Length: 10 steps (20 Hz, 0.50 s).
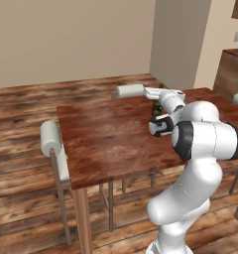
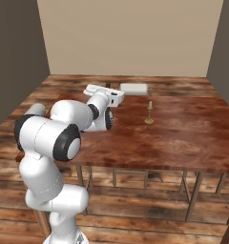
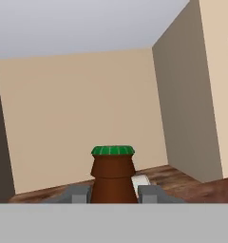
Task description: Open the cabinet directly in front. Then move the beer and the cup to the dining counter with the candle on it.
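In the hand view the beer (image 3: 113,171), a brown bottle with a green cap, stands between my two fingertips, and my gripper (image 3: 114,193) is shut on its body. From the left base view a bit of the beer (image 1: 154,107) shows beside my hand, above the far right part of the dining counter (image 1: 106,144). The candle (image 2: 150,113) in its brass holder stands on the dining counter (image 2: 183,138), to the right of my hand (image 2: 104,93). The cup and the cabinet are out of view.
A white-cushioned stool (image 1: 51,139) stands at the counter's left side and another (image 1: 130,91) at its far side. Wooden furniture (image 1: 232,69) lines the right wall. My own arm (image 1: 205,139) covers the counter's near right corner.
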Tool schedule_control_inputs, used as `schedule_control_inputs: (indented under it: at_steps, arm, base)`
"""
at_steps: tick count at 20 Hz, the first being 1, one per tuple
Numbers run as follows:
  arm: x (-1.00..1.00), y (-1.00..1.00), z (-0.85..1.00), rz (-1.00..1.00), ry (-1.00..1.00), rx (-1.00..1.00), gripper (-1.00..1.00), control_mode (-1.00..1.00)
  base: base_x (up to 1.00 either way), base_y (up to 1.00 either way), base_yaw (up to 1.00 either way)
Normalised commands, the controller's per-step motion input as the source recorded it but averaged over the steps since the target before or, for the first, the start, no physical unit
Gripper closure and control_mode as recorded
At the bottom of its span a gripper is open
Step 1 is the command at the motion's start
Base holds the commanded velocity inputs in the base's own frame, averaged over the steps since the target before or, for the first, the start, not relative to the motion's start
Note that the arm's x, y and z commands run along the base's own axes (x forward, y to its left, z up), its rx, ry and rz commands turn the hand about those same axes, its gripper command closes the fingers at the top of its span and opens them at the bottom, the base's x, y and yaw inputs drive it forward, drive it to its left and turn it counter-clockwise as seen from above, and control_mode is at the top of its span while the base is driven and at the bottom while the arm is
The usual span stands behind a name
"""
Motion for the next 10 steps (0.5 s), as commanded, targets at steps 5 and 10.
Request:
schedule_control_inputs:
  at_steps: [5,10]
  arm:
    - [0.0,0.0,0.0,0.01,0.0,0.0,1.0,-1.0]
    - [-0.22,-0.07,-0.49,0.02,0.0,-0.04,1.0,-1.0]
  base:
    - [0.0,0.0,0.0]
    - [0.0,0.0,0.0]
